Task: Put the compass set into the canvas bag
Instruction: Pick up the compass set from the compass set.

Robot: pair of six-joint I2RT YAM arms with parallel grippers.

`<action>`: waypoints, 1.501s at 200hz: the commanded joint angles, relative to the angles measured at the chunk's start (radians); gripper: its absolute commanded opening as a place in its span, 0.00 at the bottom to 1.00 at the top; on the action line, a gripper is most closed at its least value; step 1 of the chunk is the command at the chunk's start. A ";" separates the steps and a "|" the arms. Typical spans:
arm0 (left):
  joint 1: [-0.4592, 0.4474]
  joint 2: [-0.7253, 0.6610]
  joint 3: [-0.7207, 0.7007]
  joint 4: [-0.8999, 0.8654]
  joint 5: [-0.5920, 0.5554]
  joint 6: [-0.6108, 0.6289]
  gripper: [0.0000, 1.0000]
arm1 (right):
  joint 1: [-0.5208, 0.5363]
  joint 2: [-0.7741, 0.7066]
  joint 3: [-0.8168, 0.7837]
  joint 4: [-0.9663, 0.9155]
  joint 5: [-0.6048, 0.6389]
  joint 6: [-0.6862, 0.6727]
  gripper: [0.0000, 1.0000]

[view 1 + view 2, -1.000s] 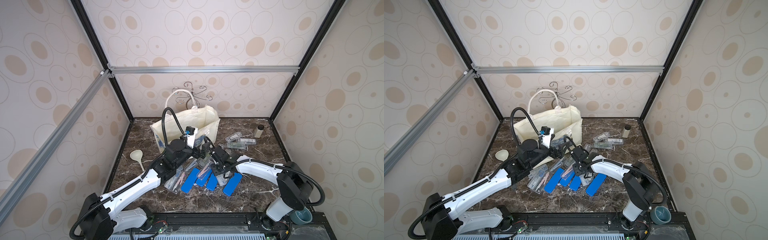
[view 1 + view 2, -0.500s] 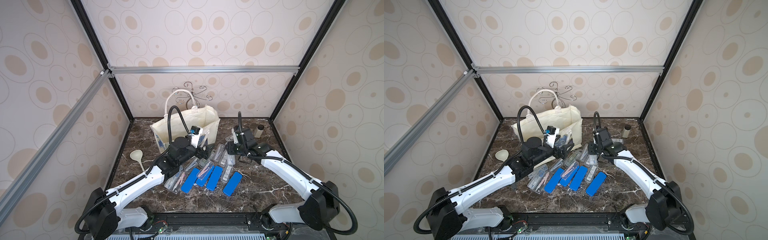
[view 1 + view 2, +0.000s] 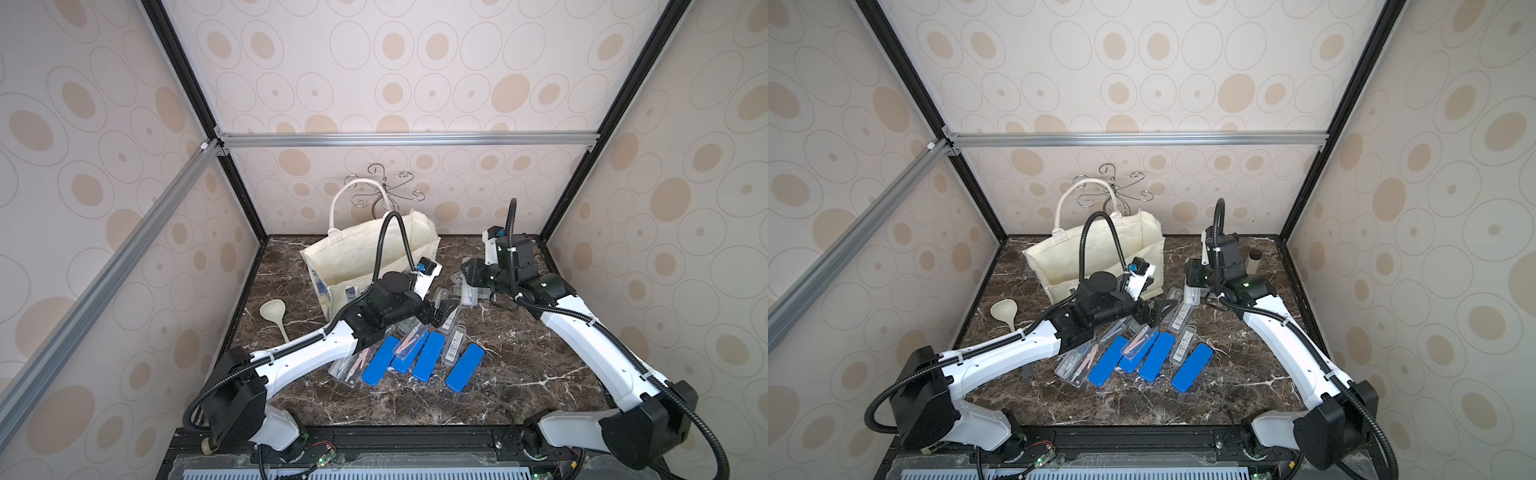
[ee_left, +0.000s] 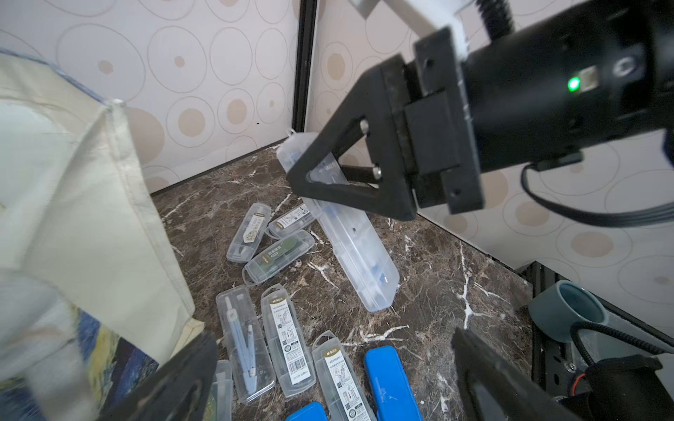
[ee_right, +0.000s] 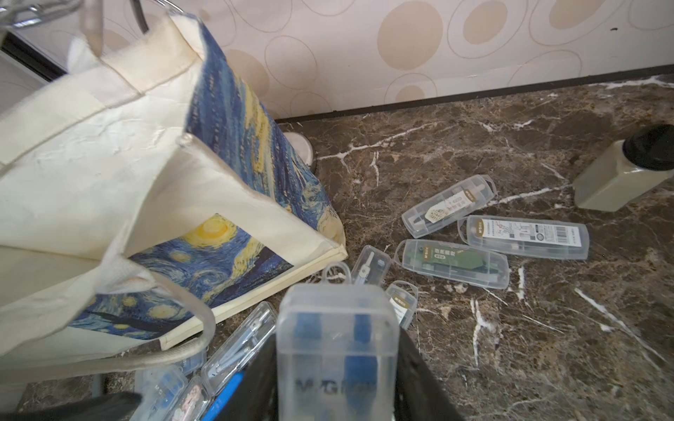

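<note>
The compass set (image 5: 335, 339) in my right gripper (image 5: 337, 386) is smooth, cloudy clear plastic against matt black jaws. The canvas bag (image 5: 109, 175) looks like coarse, matt woven cloth, and the table (image 5: 510, 346) is polished, glossy brown marble.

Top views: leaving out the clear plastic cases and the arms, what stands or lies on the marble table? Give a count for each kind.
blue cases: 4
canvas bag: 1
cream spoon: 1
wire hook stand: 1
black-capped bottle: 1
Total: 8
</note>
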 commanded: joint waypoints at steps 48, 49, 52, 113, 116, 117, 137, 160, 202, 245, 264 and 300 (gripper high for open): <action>-0.007 0.152 0.116 0.172 0.086 -0.110 0.89 | -0.005 -0.081 -0.045 0.120 -0.080 0.014 0.41; -0.007 0.153 0.116 0.174 0.088 -0.112 0.88 | -0.006 -0.081 -0.046 0.122 -0.081 0.014 0.41; -0.007 0.158 0.118 0.183 0.091 -0.117 0.88 | -0.005 -0.082 -0.047 0.123 -0.081 0.016 0.41; -0.007 0.235 0.157 0.297 0.140 -0.182 0.61 | -0.004 -0.084 -0.064 0.148 -0.101 0.033 0.41; -0.007 0.237 0.158 0.301 0.142 -0.183 0.60 | -0.005 -0.085 -0.065 0.149 -0.101 0.031 0.41; -0.007 0.237 0.158 0.302 0.143 -0.184 0.60 | -0.005 -0.085 -0.065 0.150 -0.101 0.031 0.41; -0.007 0.252 0.174 0.302 0.150 -0.192 0.51 | -0.004 -0.089 -0.072 0.155 -0.101 0.033 0.41; -0.007 0.265 0.185 0.300 0.157 -0.199 0.43 | -0.005 -0.092 -0.078 0.163 -0.103 0.037 0.41; -0.005 0.274 0.190 0.298 0.161 -0.205 0.29 | -0.004 -0.097 -0.085 0.181 -0.109 0.043 0.41; -0.002 0.282 0.196 0.301 0.175 -0.217 0.16 | -0.004 -0.100 -0.096 0.198 -0.121 0.042 0.41; -0.001 0.286 0.198 0.310 0.179 -0.220 0.12 | -0.005 -0.101 -0.101 0.203 -0.124 0.042 0.41; 0.004 0.286 0.203 0.297 0.167 -0.210 0.13 | -0.005 -0.116 -0.108 0.197 -0.105 0.034 0.68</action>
